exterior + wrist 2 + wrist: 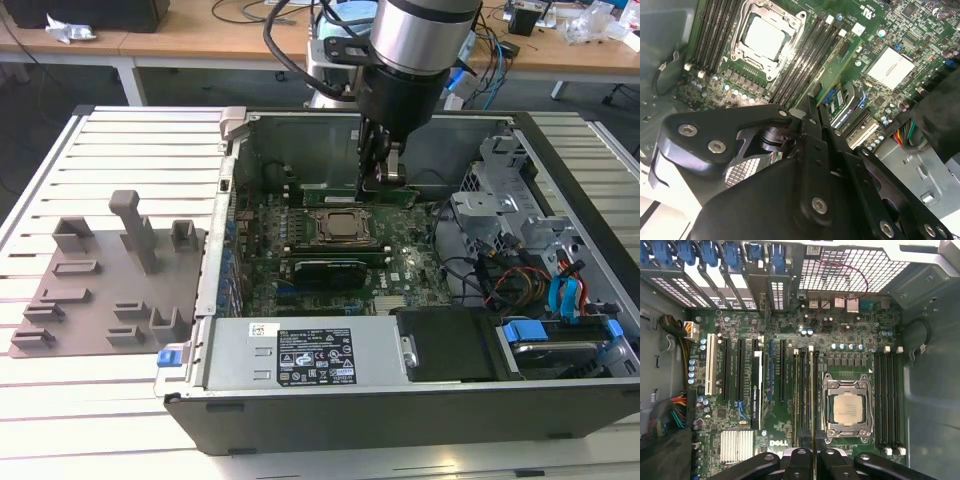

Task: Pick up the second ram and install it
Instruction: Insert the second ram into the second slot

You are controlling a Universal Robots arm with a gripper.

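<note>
My gripper [382,180] hangs inside the open computer case [225,250], shut on the second ram [345,191], a long thin green stick held level. In the first wrist view the second ram [813,390] shows edge-on between the fingers, running over the black memory slots [802,390] beside the CPU socket [846,407]; the gripper [813,452] is above them. In the second wrist view the green stick [840,67] juts out from the gripper [812,107] towards the board. Another green stick [325,263] stands in the slots on the near side of the CPU socket [340,228].
A power supply [300,355] lies along the case's near wall. A metal drive cage [510,210] and coloured cables [530,285] are at the exterior view's right. A grey fixture plate [100,270] lies on the slatted table at the left. Blue card latches [710,252] line the case rear.
</note>
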